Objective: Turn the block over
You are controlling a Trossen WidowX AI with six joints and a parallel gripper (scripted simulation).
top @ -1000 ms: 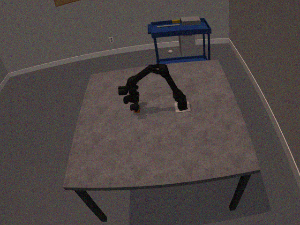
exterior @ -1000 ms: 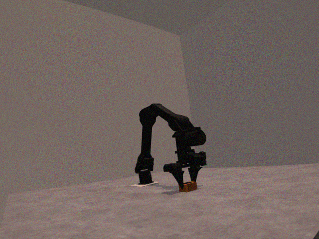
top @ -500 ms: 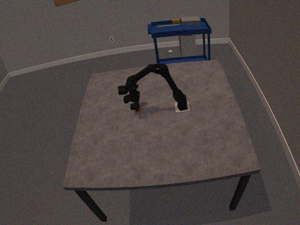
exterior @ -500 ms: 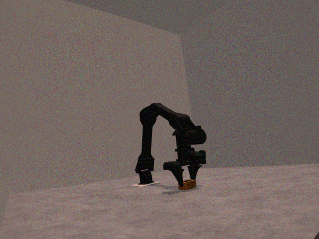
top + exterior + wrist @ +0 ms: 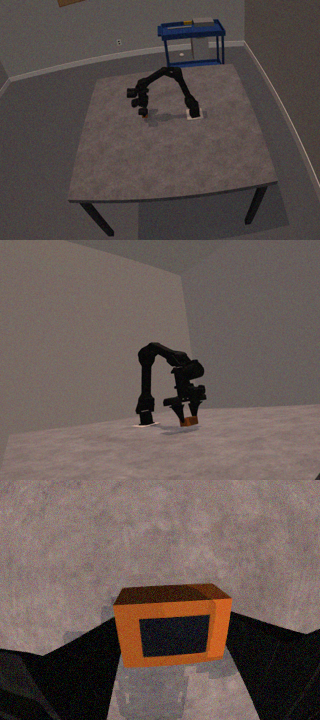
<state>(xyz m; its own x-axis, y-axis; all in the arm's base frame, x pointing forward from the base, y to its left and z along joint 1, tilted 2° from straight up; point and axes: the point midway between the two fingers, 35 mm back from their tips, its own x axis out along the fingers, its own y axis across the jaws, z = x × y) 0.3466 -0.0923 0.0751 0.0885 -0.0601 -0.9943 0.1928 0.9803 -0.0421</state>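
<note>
From the side, I'm seeing the black arm (image 5: 184,86) (image 5: 146,379) arching over and its tool (image 5: 143,113) (image 5: 188,418) (image 5: 171,620) pointing down, clamping the orange block (image 5: 146,116) (image 5: 189,421) (image 5: 131,637) between its two fingers, and the block is hanging just above the desk (image 5: 165,160) (image 5: 155,454) (image 5: 165,535), a shadow lying beneath it; the close view from the wrist is showing what the others aren't, a dark rectangle (image 5: 175,636) on the face turned toward the tool, so the marked side is not facing down, while a finger is pressing at each end; the high view alone is taking in the blue cart (image 5: 193,34) behind the desk, with a pale box (image 5: 203,22) and a small yellow thing (image 5: 187,22) on top; from up there the tool is covering most of the block, leaving only a sliver of orange showing, the wrist view is cutting off the upper parts of both fingers, and the arm's dark joints are blurring together in the dim light
</note>
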